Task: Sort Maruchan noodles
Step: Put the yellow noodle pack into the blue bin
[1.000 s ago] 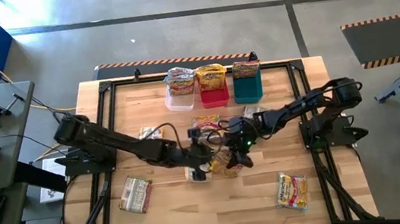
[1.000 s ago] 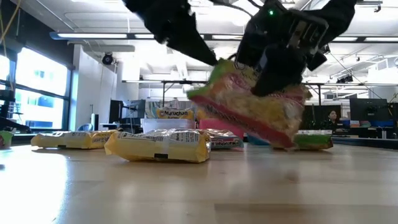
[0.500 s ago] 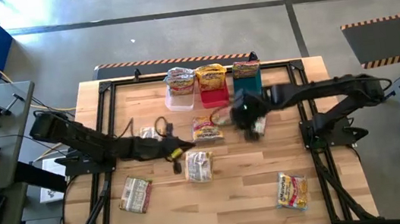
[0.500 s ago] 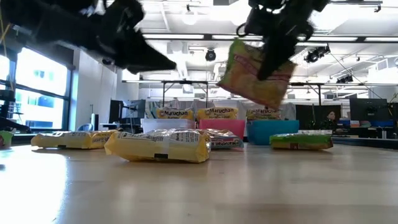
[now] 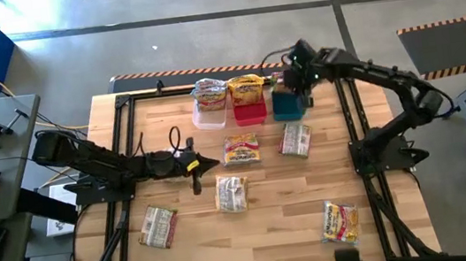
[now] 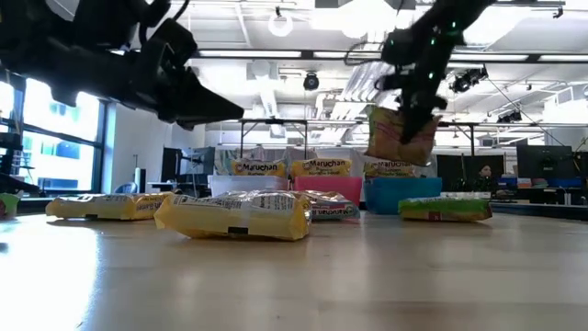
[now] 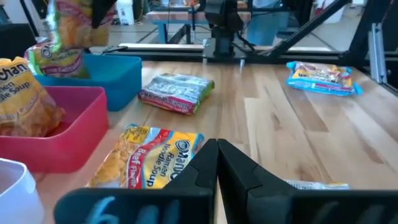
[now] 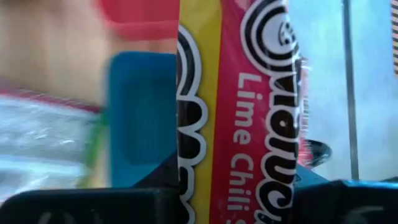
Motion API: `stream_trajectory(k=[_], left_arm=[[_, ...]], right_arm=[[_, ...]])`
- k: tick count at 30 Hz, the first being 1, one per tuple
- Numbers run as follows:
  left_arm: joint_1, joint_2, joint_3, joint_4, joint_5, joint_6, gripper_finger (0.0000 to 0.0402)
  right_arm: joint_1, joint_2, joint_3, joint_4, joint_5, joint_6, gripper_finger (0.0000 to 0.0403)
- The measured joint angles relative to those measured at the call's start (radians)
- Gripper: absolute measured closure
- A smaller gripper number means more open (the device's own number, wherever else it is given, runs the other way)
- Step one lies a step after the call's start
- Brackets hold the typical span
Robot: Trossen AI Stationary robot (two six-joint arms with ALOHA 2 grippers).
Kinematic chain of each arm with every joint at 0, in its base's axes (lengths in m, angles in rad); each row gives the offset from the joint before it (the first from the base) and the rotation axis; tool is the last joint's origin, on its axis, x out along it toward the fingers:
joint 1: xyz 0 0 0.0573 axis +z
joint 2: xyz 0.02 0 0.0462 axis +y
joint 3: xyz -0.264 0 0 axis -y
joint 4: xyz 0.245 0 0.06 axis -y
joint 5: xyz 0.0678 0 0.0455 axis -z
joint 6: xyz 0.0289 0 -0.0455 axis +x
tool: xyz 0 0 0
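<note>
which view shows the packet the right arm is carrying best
The right wrist view: the packet fills it, with "Lime Chili" readable. The low view shows it hanging from the right end effector above the teal bin. The left wrist view catches it partly; the high view mostly hides it.

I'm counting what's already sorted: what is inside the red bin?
The red bin holds at least one yellow-orange packet standing above its rim. Anything beneath or behind that packet is covered, so the count cannot be told.
</note>
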Motion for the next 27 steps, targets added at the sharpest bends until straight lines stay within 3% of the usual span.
stream_trajectory(k=[5, 16, 27], left_arm=[[0.076, 0.000, 0.000, 0.021, 0.062, -0.001, 0.0401], [0.183, 0.000, 0.000, 0.020, 0.178, -0.018, 0.0401], [0.183, 0.000, 0.000, 0.006, 0.196, -0.024, 0.0401]], right_arm=[[-0.098, 0.094, 0.032, 0.035, -0.064, -0.056, 0.0306], [-0.107, 0.331, 0.221, -0.103, -0.051, -0.065, 0.0316], [-0.089, 0.352, 0.227, -0.113, -0.033, -0.074, 0.0314]])
